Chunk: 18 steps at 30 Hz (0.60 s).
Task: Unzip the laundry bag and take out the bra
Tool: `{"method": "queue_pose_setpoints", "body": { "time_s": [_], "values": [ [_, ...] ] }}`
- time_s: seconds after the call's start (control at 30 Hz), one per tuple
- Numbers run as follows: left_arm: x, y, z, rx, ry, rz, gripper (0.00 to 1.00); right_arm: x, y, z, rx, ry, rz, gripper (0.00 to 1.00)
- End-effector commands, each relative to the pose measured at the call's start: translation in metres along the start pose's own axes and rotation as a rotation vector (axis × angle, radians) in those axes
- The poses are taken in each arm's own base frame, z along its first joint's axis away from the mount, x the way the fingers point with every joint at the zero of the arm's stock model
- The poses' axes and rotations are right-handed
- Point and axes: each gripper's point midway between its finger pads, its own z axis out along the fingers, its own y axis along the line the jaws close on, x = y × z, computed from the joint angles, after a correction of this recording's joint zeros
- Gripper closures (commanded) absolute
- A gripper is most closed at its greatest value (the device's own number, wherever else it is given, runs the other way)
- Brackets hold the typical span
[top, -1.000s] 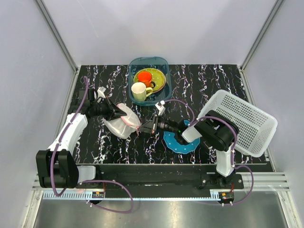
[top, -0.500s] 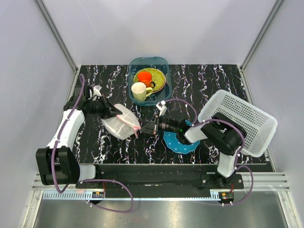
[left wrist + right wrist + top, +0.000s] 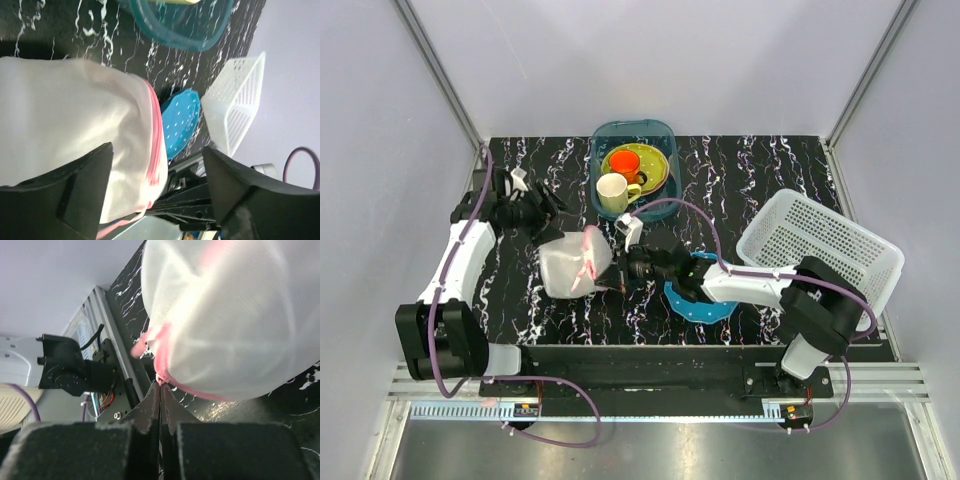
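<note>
1x laundry bag (image 3: 570, 268), over the worktop (image 3: 740, 170) left of centre, between the two tools, just left of the blue dotted plate (image 3: 690, 303). Can't tell if it rests flat or is tipped up.
Right tool (image 3: 160, 385): fingers pressed together, tips pinching the pink zipper trim (image 3: 156, 347) at the bag's edge.
Left tool (image 3: 157, 150): fingers spread wide, bag in front of them. Can't tell if there's contact.
Others: 1x white perforated basket (image 3: 825, 255) tilted at right; 1x teal tub (image 3: 632, 125) at the back holding 1 cream mug (image 3: 612, 192), 1 orange cup (image 3: 627, 160), 1 yellow-green plate (image 3: 655, 165).
</note>
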Motion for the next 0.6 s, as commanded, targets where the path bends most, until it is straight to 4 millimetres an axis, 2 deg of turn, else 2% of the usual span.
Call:
{"method": "queue_pose_setpoints", "body": {
  "time_s": [0.0, 0.07, 0.13, 0.23, 0.27, 0.3, 0.33, 0.37, 0.43, 0.57],
  "values": [
    [-0.022, -0.032, -0.022, 0.015, -0.113, 0.116, 0.05, -0.015, -0.011, 0.002, 0.083, -0.006, -0.015, 1.0],
    [-0.019, -0.034, -0.033, -0.011, -0.137, 0.136, 0.01, -0.02, -0.007, 0.007, 0.066, -0.023, 0.007, 1.0],
    [-0.014, -0.038, -0.049, -0.025, -0.181, 0.158, 0.01, -0.022, -0.007, 0.009, 0.058, -0.032, 0.016, 1.0],
    [0.007, -0.038, -0.058, -0.012, -0.18, 0.148, 0.02, -0.023, -0.007, 0.011, 0.061, -0.033, 0.021, 1.0],
    [0.016, -0.039, -0.055, -0.003, -0.159, 0.157, 0.02, -0.022, -0.007, 0.01, 0.064, -0.03, 0.019, 1.0],
    [0.024, -0.032, -0.05, -0.013, -0.138, 0.143, 0.03, -0.021, -0.008, 0.011, 0.065, -0.025, 0.018, 1.0],
    [0.041, -0.036, -0.042, -0.007, -0.093, 0.166, 0.03, -0.022, -0.007, 0.01, 0.063, -0.025, 0.013, 1.0],
    [0.047, -0.035, -0.037, -0.007, -0.074, 0.175, 0.04, -0.02, -0.007, 0.01, 0.065, -0.016, 0.013, 1.0],
    [0.057, -0.025, -0.024, -0.036, -0.036, 0.169, 0.05, -0.017, -0.008, 0.008, 0.067, -0.008, 0.009, 1.0],
    [0.07, -0.025, -0.005, -0.058, 0.017, 0.204, 0.11, -0.014, -0.009, 0.005, 0.075, 0.006, 0.009, 1.0]
  ]
}}
